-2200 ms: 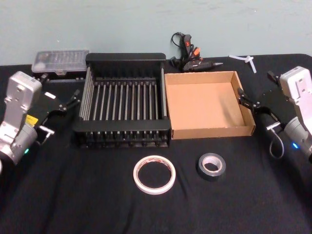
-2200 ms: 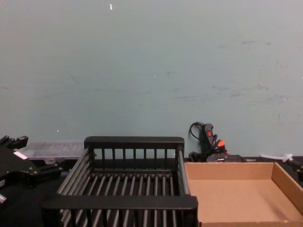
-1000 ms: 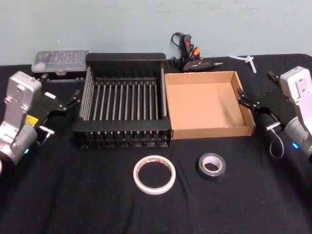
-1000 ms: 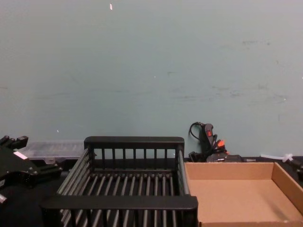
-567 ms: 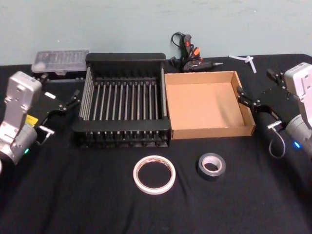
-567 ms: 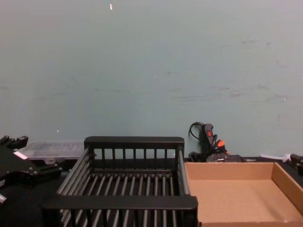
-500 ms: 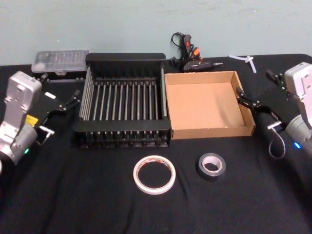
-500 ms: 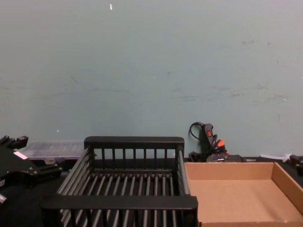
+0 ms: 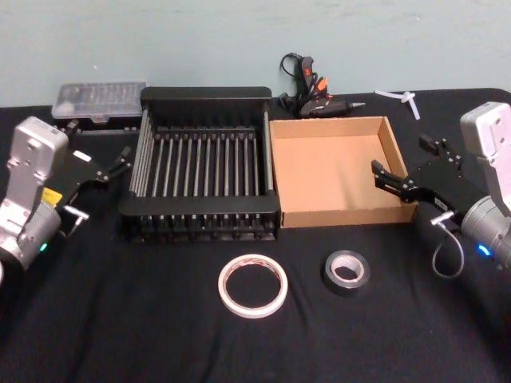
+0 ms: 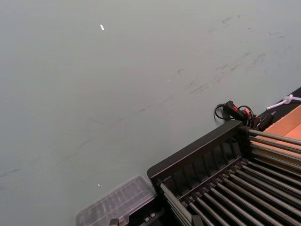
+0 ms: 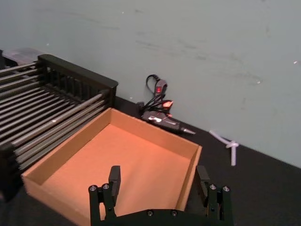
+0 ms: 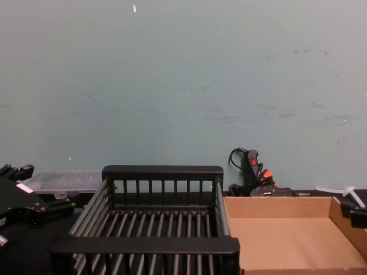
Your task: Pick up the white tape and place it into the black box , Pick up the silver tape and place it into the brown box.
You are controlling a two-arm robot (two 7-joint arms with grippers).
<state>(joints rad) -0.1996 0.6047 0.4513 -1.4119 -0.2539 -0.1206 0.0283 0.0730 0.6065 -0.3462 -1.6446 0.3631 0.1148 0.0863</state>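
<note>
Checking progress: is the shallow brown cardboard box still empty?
Empty: the shallow brown cardboard box shows bare floor; small grey-silver tape roll lies on the table.

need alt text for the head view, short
Two tapes lie on a black table: white tape beside silver tape, in front of a black box and a brown box, both empty. The right gripper, open, reaches over the brown box's right wall; the left gripper waits left of the black box.
</note>
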